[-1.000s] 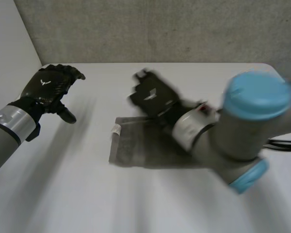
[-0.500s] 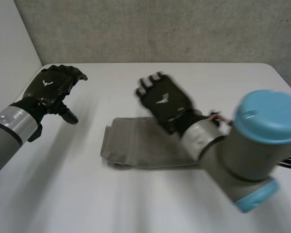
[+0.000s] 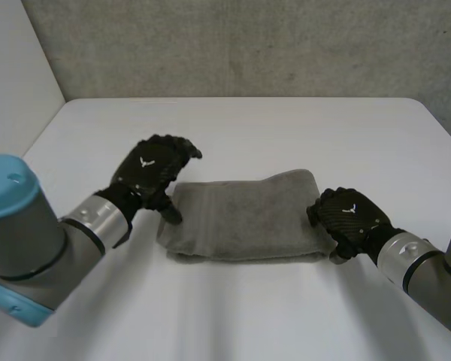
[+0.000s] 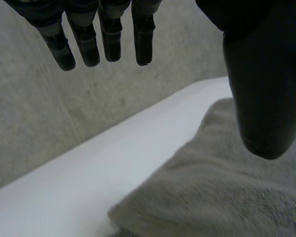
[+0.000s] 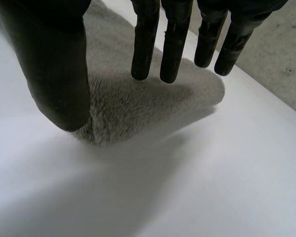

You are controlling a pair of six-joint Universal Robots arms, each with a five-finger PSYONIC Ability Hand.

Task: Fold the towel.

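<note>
A grey towel [image 3: 244, 218] lies folded into a thick oblong in the middle of the white table [image 3: 286, 128]. My left hand [image 3: 152, 171] hovers at its left end, fingers straight, with the thumb tip down at the towel's left edge. In the left wrist view the hand [image 4: 108, 39] is spread, thumb over the towel [image 4: 227, 192]. My right hand [image 3: 351, 218] sits at the towel's right end. In the right wrist view its fingers [image 5: 175, 44] hang straight above the towel's end [image 5: 138, 108], and the thumb stands apart beside the near corner.
A grey concrete wall [image 3: 248, 45] backs the table's far edge. White tabletop runs all round the towel, widest to its left and right.
My right hand has drawn back from over the towel's middle to its right end. My left hand has swung in from the far left to the towel's left end. The towel now lies folded thicker.
</note>
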